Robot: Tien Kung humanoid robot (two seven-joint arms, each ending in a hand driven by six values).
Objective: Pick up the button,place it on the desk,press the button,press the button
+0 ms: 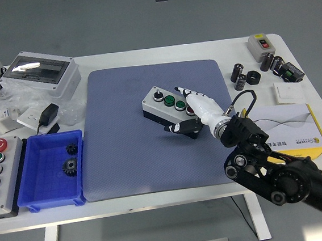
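Observation:
The button box (162, 104) is grey with a black base and lies at an angle in the middle of the blue mat (130, 152). On its top I see a black selector knob, two green buttons (174, 102) and part of a red one. My right hand (196, 109) reaches in from the lower right and lies over the box's right end. Its white fingers (184, 92) stretch out across the top and cover most of the red button. The black-tipped thumb (175, 128) is against the box's front side. The box rests flat on the mat.
A blue bin (34, 192) with two gears and a grey panel of coloured buttons (6, 172) stand at the left. A clear-lidded enclosure (39, 72) and a black adapter (49, 114) are behind them. Capacitors (240, 73), a small switch box (261, 43) and a yellow-edged carton (298, 127) fill the right side.

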